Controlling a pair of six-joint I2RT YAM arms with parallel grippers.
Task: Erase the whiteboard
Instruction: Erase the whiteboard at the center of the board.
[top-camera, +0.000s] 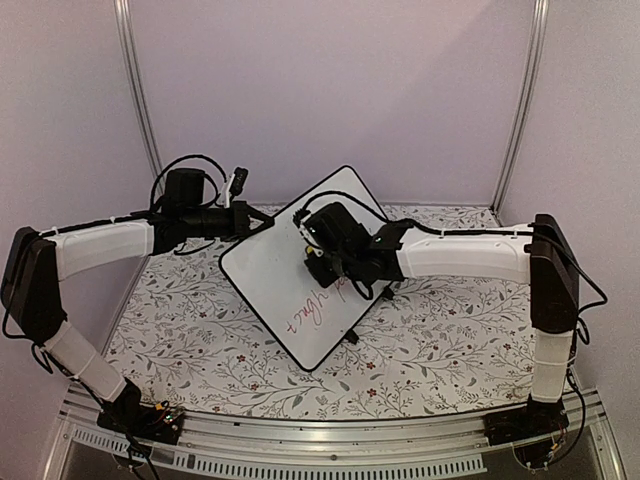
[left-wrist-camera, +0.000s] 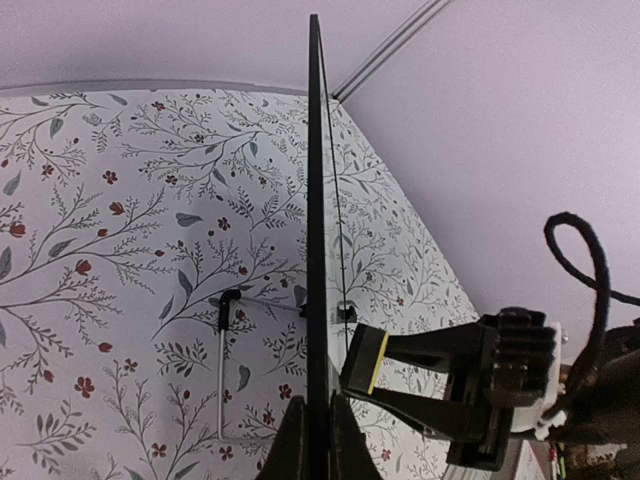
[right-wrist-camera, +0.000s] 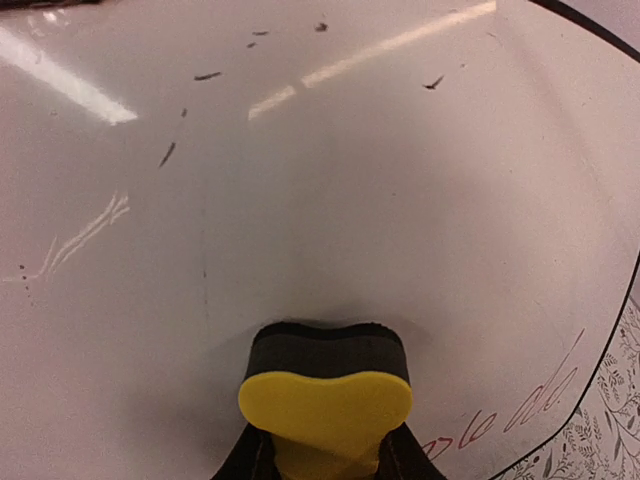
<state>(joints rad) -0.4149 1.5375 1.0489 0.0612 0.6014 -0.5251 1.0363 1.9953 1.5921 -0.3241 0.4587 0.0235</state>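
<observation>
Top external view: the whiteboard (top-camera: 285, 265) sits over the middle of the flowered desk (top-camera: 440, 345), turned cornerwise so one rounded corner points at the arm bases. A small black foot (top-camera: 352, 338) shows at the board's near right edge. Just behind the near corner, red handwriting (top-camera: 308, 308) runs across the board's face. Farther up the face, the right tool (top-camera: 318, 265) is clenched around a yellow eraser (right-wrist-camera: 325, 400). In the right wrist view the eraser's black felt (right-wrist-camera: 325, 345) is pressed flat to the board, with the red writing (right-wrist-camera: 525, 410) to its lower right. The face beyond the eraser is mostly white, with a few dark flecks (right-wrist-camera: 208, 76) and faint streaks (right-wrist-camera: 85, 235). At the board's far left edge, the left tool (top-camera: 258, 224) is clamped on the frame. In the left wrist view the board (left-wrist-camera: 316, 200) appears edge-on, pinched between the two fingers (left-wrist-camera: 290, 445). The eraser's yellow edge (left-wrist-camera: 381, 361) sits just right of it.
</observation>
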